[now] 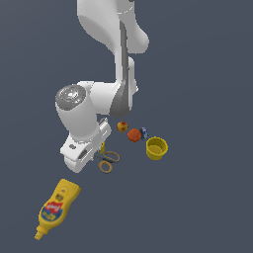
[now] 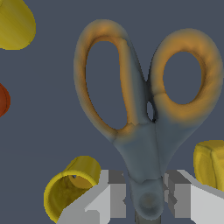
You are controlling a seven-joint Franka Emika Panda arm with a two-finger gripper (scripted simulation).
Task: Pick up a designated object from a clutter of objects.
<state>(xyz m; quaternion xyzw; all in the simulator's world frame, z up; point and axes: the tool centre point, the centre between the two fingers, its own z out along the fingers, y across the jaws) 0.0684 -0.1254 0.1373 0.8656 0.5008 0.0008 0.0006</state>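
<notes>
The exterior view looks down from high up and some way off onto the dark desk [image 1: 207, 89], taking in the white arm [image 1: 106, 64] and the scattered things from mustard bottle [image 1: 55, 207] to yellow cup [image 1: 156, 147]. The wrist view sits on the arm just above the hand [image 2: 146, 199] and faces straight down, very near, so the scissors [image 2: 144, 109] fill most of it. Both views share the scissors [image 1: 107, 159], small in the exterior view, and a yellow cup [image 2: 72, 188].
</notes>
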